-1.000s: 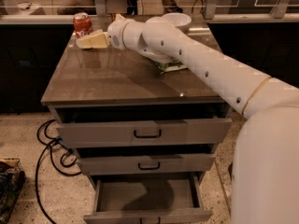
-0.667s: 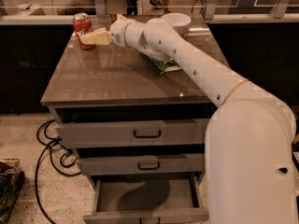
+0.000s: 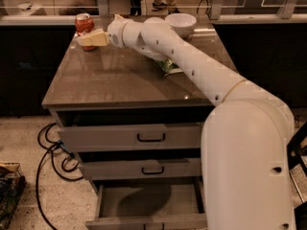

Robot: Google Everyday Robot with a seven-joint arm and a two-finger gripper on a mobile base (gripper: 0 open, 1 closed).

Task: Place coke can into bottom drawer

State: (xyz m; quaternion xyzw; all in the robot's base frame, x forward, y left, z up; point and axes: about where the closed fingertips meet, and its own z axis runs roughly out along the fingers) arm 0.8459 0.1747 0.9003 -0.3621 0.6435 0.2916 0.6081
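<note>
The coke can (image 3: 84,23), red with a silver top, stands upright at the far left corner of the cabinet top (image 3: 115,80). My gripper (image 3: 90,38) reaches in from the right and is at the can. It is open, and one cream finger (image 3: 93,38) crosses in front of the can's lower half, which it hides. The bottom drawer (image 3: 144,221) is pulled out, and its grey interior (image 3: 144,200) holds nothing. My white arm stretches across the cabinet top from the lower right.
A white bowl (image 3: 180,23) sits at the back of the cabinet top. A green packet (image 3: 169,66) lies under my arm. The two upper drawers (image 3: 129,138) are shut. Black cables (image 3: 50,152) lie on the floor at the left.
My gripper has moved left across the cabinet top and closed the distance to the coke can. The can and the drawers have not moved.
</note>
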